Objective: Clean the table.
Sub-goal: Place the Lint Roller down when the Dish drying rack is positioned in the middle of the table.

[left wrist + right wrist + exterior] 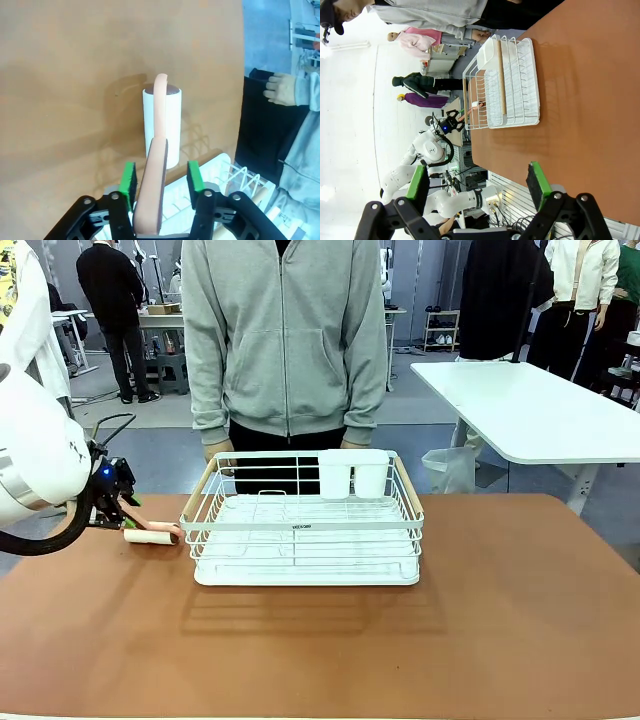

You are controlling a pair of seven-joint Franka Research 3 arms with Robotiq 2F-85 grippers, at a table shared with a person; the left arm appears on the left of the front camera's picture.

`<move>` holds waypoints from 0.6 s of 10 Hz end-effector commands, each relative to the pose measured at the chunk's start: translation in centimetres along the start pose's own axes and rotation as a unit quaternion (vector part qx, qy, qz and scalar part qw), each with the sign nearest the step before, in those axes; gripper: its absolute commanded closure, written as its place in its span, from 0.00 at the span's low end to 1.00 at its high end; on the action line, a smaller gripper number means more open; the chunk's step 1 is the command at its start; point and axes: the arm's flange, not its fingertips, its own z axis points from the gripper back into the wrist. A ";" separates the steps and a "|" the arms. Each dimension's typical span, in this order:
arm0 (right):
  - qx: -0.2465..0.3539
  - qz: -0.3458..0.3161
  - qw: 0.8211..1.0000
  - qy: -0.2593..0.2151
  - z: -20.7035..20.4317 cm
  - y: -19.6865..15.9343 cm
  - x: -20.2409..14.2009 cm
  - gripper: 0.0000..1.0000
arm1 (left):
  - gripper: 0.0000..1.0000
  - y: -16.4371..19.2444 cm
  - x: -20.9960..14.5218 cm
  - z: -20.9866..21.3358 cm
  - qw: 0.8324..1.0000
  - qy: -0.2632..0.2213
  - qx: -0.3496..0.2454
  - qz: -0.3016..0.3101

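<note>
The reddish-brown table (320, 650) carries a white wire dish rack (305, 530) at its middle. Left of the rack, a lint roller (150, 535) with a white roll and a pink handle lies on the tabletop. My left gripper (125, 510) is low over its handle end. In the left wrist view the pink handle (152, 200) runs between the green pads (129, 179) with a gap on each side, so my left gripper (161, 177) is open. The roll (161, 125) rests on the table (60, 75). My right gripper (477, 182) hangs open over the table (590, 100), holding nothing.
A person in a grey hoodie stands at the far edge, hands (220, 452) by the rack's back rim. Two white holders (352, 475) hang inside the rack's far side. A white table (540, 410) stands behind at right. Bare tabletop spreads in front and right of the rack.
</note>
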 end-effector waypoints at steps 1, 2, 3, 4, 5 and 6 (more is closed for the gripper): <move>0.008 0.006 1.000 -0.002 0.1 0.3 0.0 0.00 | 0.14 0.6 0.5 0.9 1.000 -0.006 -0.008 -0.002; 0.008 0.006 1.000 -0.002 0.1 0.3 0.0 0.00 | 0.00 0.4 0.5 2.0 1.000 -0.001 -0.002 0.004; 0.008 0.006 1.000 -0.002 0.1 0.3 0.0 0.00 | 0.00 0.3 0.4 2.9 0.999 0.015 0.029 0.007; 0.008 0.006 1.000 -0.002 0.1 0.3 0.0 0.00 | 0.00 0.2 0.3 3.8 0.998 0.019 0.058 -0.006; 0.008 0.006 1.000 -0.002 0.1 0.3 0.0 0.00 | 0.00 -0.2 0.3 5.0 0.996 0.032 0.080 -0.013; 0.008 0.006 1.000 -0.002 0.1 0.3 0.0 0.00 | 0.00 -1.0 0.4 6.5 0.996 0.033 0.086 -0.021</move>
